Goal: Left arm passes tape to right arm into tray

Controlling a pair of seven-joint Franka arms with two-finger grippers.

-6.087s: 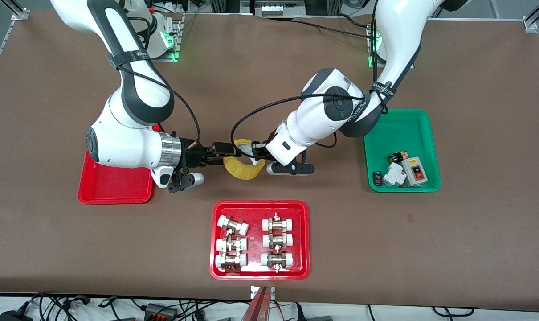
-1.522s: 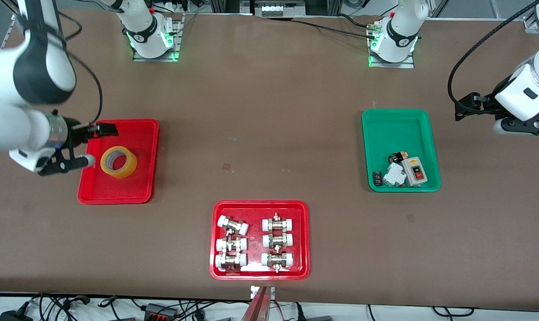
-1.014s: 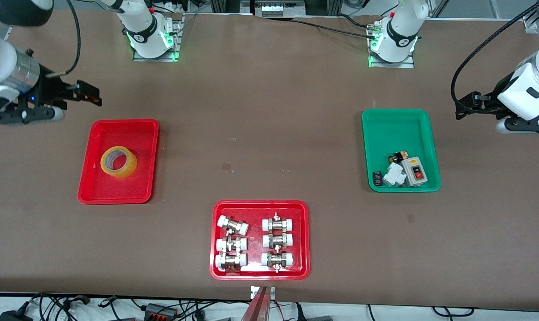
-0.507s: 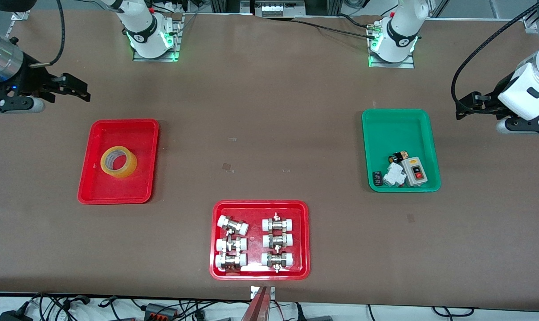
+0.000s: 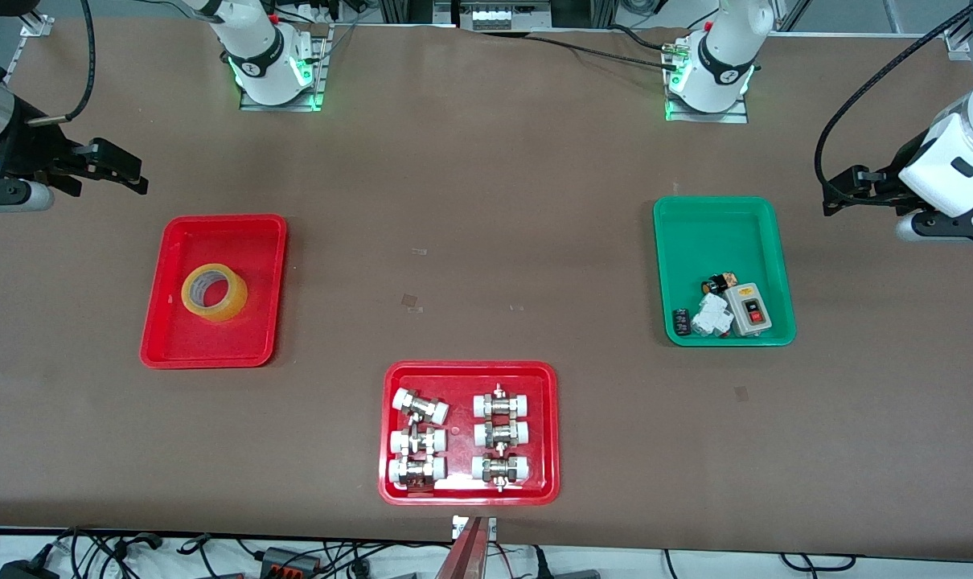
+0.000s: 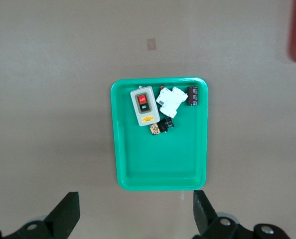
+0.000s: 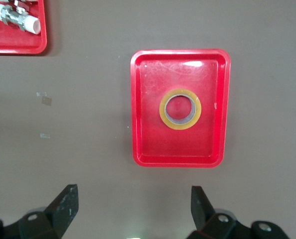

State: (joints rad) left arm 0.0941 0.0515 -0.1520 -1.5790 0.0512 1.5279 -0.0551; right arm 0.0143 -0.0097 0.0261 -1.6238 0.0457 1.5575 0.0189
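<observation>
The yellow tape roll (image 5: 214, 292) lies flat in the plain red tray (image 5: 173, 342) toward the right arm's end of the table; it shows in the right wrist view (image 7: 180, 109) inside that tray (image 7: 143, 144). My right gripper (image 5: 125, 170) is open and empty, up in the air over bare table beside the tray's edge nearest the robots' bases. My left gripper (image 5: 839, 193) is open and empty, up over bare table beside the green tray (image 5: 764, 211) at the left arm's end.
The green tray (image 6: 133, 169) holds a switch box (image 5: 748, 309) and small electrical parts. A wider red tray (image 5: 547, 482) with several metal fittings sits near the front camera, mid-table.
The tape was passed from the left gripper to the right, then set in the red tray. The right gripper has since risen and drawn back toward its end; the left arm holds still.
</observation>
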